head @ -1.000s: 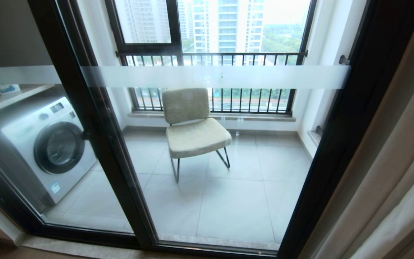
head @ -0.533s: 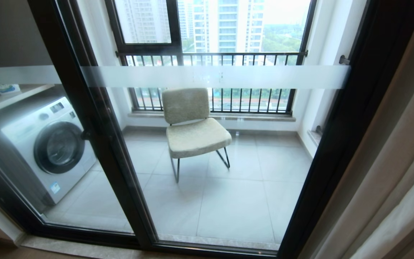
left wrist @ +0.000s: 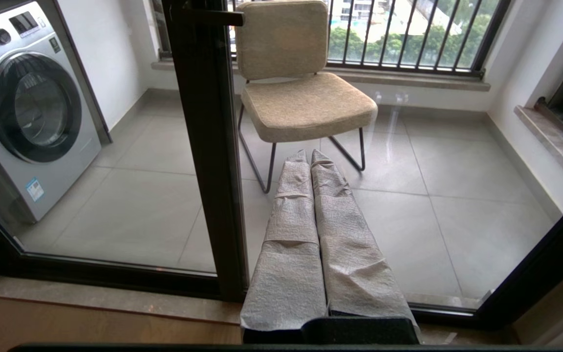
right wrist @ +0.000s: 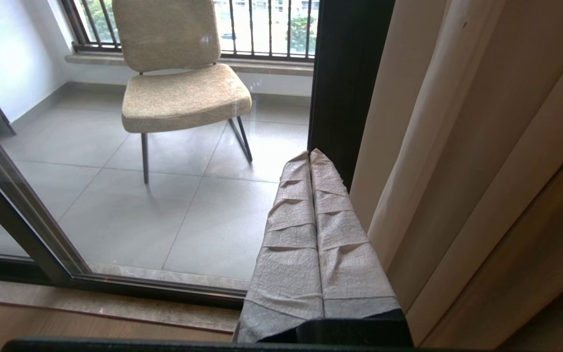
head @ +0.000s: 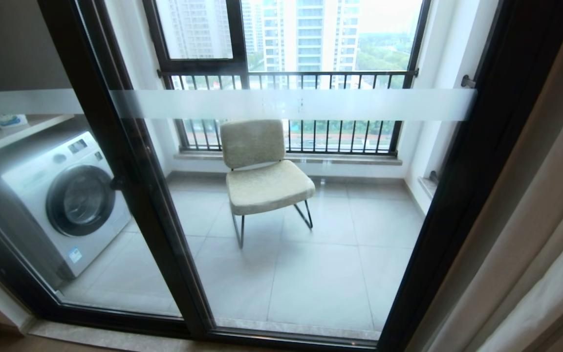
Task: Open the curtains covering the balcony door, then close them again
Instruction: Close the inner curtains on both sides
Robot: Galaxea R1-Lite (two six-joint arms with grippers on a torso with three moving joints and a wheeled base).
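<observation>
Nearest, I saw my left end effector (left wrist: 311, 155) and right end effector (right wrist: 309, 155) both pressed together, holding nothing. Just beside the right one hung the curtains (right wrist: 462, 161), bunched at the right edge of the uncovered balcony door (head: 291, 105). Beyond stood a chair (head: 262, 171).

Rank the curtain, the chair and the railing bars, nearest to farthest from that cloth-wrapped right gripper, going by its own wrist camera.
From the right gripper:
1. Curtains, right beside it.
2. Chair, out on the balcony behind the glass.
3. Railing bars, behind the chair at the window.
</observation>
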